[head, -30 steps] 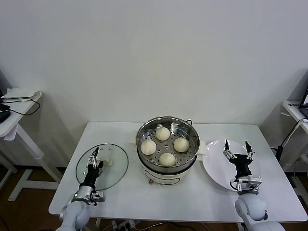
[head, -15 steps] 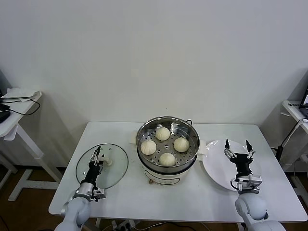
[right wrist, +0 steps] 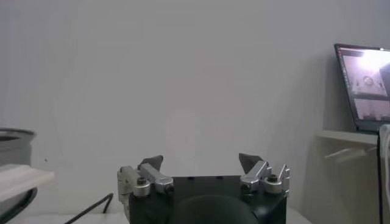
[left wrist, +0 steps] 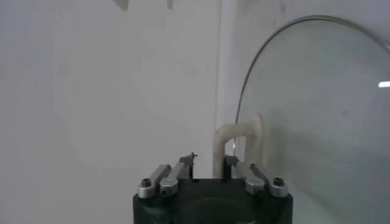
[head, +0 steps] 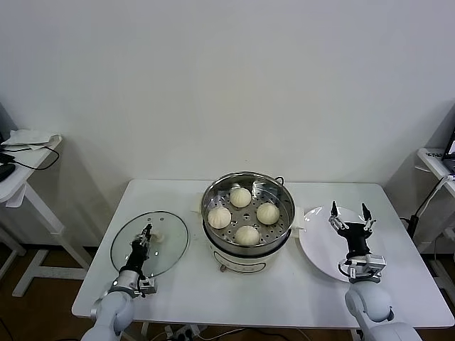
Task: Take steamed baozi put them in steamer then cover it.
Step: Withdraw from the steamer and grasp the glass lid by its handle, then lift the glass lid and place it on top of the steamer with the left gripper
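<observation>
The steamer (head: 283, 222) stands uncovered in the middle of the white table. Four baozi sit on its perforated tray: one at the back (head: 240, 197), one left (head: 219, 217), one right (head: 267, 212), one at the front (head: 247, 234). The round glass lid (head: 170, 252) lies flat to the left. My left gripper (head: 147, 231) is down on it, fingers drawn in round the lid's white handle (left wrist: 239, 129), which stands between them in the left wrist view (left wrist: 210, 160). My right gripper (head: 348, 212) is open and empty above the white plate (head: 320, 249).
The plate is bare and sits near the table's right edge. A side table (head: 28, 145) with cloth and cables stands far left. Another (head: 435, 162) stands far right, and a laptop (right wrist: 365, 85) shows on it in the right wrist view.
My left gripper's fingers have closed in from an open V onto the lid's handle. My right gripper has stayed open over the plate.
</observation>
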You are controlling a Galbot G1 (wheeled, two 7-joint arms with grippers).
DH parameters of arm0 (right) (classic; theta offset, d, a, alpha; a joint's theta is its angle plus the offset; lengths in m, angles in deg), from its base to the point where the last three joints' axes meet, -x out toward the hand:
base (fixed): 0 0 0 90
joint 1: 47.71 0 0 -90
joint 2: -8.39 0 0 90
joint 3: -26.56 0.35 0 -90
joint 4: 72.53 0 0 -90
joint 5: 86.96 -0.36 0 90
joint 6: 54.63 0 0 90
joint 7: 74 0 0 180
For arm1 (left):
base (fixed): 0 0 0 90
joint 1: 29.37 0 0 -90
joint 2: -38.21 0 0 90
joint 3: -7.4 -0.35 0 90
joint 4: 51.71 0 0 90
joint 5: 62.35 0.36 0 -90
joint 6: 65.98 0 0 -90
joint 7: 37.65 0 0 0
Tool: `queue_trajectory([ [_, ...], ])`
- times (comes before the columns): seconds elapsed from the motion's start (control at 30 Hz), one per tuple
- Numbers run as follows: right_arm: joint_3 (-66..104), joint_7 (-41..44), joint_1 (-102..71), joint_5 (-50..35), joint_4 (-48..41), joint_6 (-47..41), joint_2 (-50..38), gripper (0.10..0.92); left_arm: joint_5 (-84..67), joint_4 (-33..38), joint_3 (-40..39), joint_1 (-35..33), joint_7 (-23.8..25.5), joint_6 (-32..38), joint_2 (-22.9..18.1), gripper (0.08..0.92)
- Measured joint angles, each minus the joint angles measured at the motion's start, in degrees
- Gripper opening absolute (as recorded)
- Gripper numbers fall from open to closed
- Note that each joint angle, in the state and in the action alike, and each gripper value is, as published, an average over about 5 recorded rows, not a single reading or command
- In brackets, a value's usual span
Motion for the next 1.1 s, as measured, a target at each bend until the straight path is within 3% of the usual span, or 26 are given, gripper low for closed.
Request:
queue_trajectory([
  [0.1, -0.1, 0.0, 0.0, 0.1, 0.1, 0.0, 0.1, 0.823, 0.1, 0.5, 0.4, -0.3, -0.3, 0.4, 0.0, 0.187],
  [0.33, -0.1, 0.0, 0.1, 0.4, 0.1, 0.1, 0.4, 0.823, 1.0, 4.5, 2.7, -1.6, -1.3, 0.8, 1.0, 0.187],
  [0.7, -0.1, -0.1, 1.0, 0.7, -0.5, 0.1, 1.1, 0.823, 2.4, 20.1, 6.8, -4.1, 0.9, -1.6, 3.6, 0.187],
  [0.9, 0.3, -0.1, 1.0, 1.0, -0.8, -0.1, 1.2, 0.823, 1.0, 31.0, 3.5, -3.8, 4.8, -6.4, 5.5, 0.187],
  [1.1, 0.9, -0.2, 1.9, 1.2, -1.7, -0.2, 1.7, 0.823, -2.1, 39.3, -4.6, -1.2, 10.0, -13.6, 5.9, 0.187],
])
